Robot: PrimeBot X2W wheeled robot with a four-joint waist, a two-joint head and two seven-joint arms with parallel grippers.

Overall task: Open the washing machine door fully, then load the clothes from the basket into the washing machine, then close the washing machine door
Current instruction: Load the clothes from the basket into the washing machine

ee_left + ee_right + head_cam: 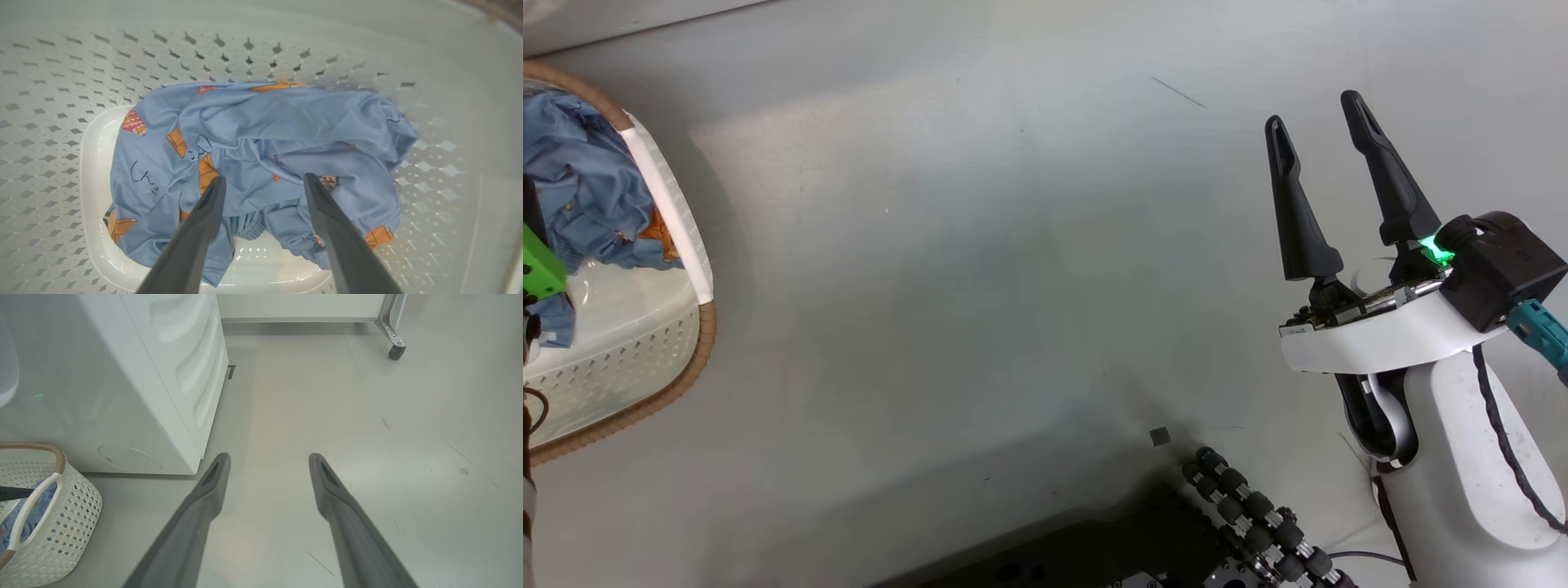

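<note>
while the left gripper (264, 178) gapes over clothes (286, 118) in the basket (49, 102), the right gripper (1313, 110) gapes near the washing machine (102, 375).

Grey floor (1013, 245), basket (69, 522) standing on it, washing machine (81, 396) just beside

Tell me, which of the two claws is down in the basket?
The left gripper, open over the blue clothes inside the basket; the right gripper hangs over the floor.

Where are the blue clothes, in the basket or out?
In. The crumpled clothes lie on the basket floor, just ahead of the open left gripper.
</note>
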